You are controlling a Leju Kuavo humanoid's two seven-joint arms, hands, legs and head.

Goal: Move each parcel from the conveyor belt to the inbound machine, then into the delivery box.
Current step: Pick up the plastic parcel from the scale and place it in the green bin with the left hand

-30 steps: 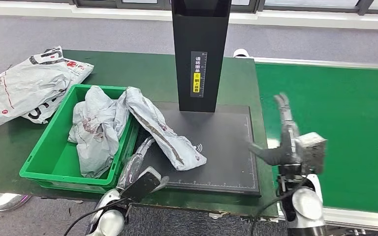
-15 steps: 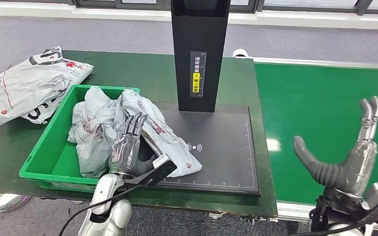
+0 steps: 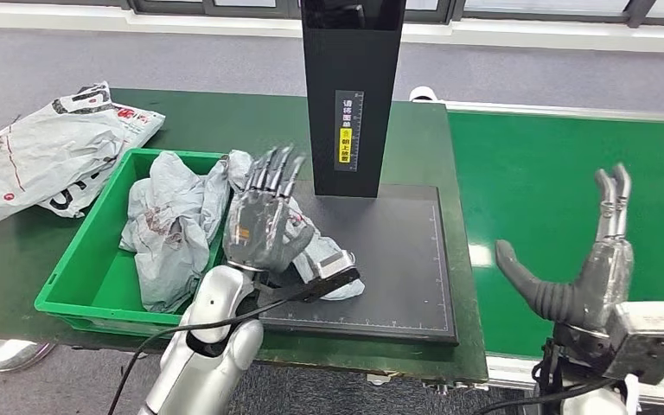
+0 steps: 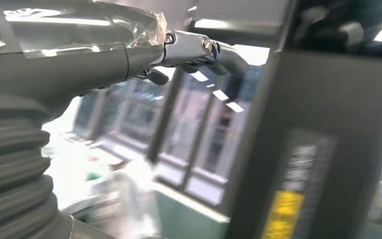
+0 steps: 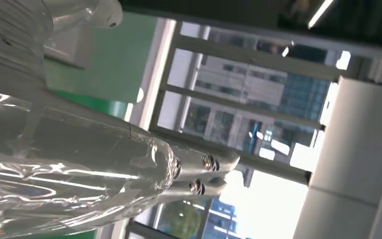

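Above the grey parcel [image 3: 316, 251], left hand [image 3: 264, 225] fingers spread, empty; right hand [image 3: 592, 268] likewise.

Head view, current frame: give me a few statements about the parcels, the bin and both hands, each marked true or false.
1. A grey parcel hangs over the green bin's rim onto the black scanner plate. True.
2. The right hand holds a parcel. False: it is open and holds nothing, above the green belt.
3. The left hand is over the draped parcel, fingers spread. True.
4. The green bin is empty. False: a crumpled grey bag lies in it.
5. White bags lie on the table left of the bin. True.
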